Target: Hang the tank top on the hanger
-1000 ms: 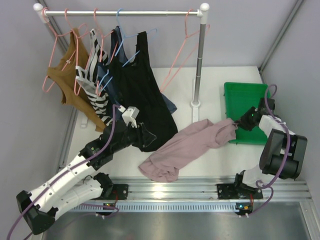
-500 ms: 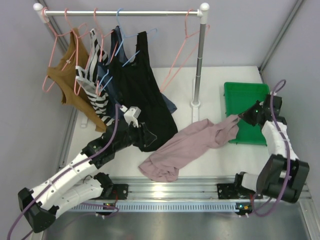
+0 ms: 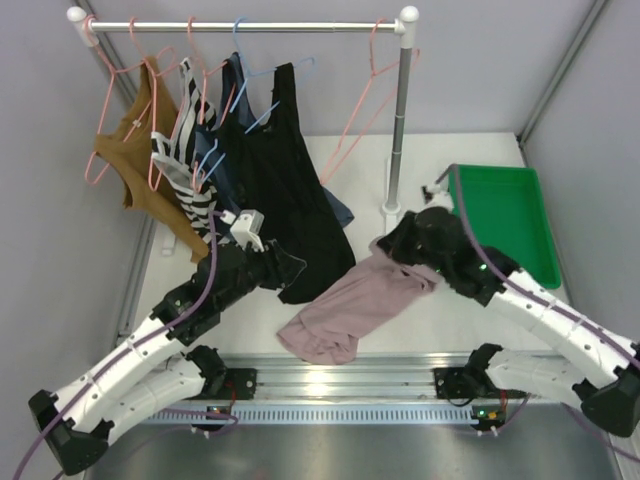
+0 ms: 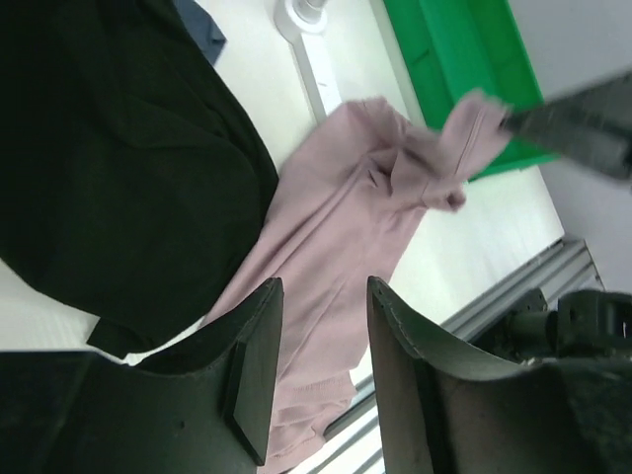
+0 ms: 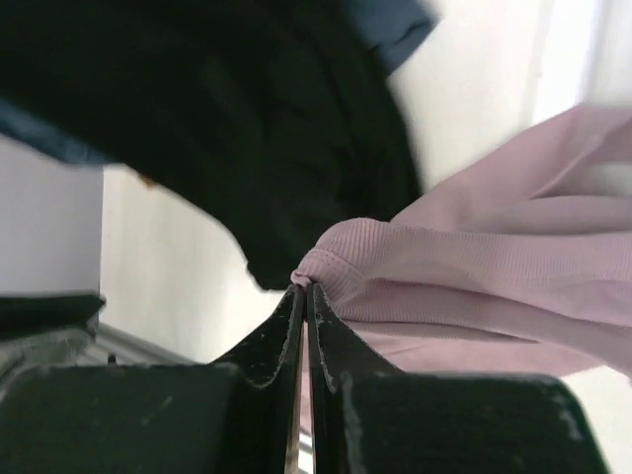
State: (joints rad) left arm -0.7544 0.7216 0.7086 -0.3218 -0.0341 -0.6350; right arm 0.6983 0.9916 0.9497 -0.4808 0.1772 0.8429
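Observation:
The mauve-pink tank top [image 3: 345, 305] lies crumpled on the white table in front of the rack post. My right gripper [image 3: 387, 246] is shut on a bunched ribbed edge of it [image 5: 395, 259], the fingertips [image 5: 303, 288] pinched together, holding that end up. My left gripper [image 3: 297, 267] is open and empty, hovering beside the hanging black top's hem; its fingers [image 4: 259, 326] frame the tank top [image 4: 336, 227] below. An empty salmon-pink hanger [image 3: 365, 95] hangs at the right end of the rail.
The rail [image 3: 240, 25] holds a mustard-brown top [image 3: 130, 160], a striped top, a navy one and the black top [image 3: 290, 190], on pink and light-blue hangers. The rack post [image 3: 398, 130] stands mid-table. A green bin [image 3: 510, 215] sits at the right.
My right arm has swung left from the green bin to near the rack post, carrying the tank top's end with it. My left gripper has shifted slightly up and left.

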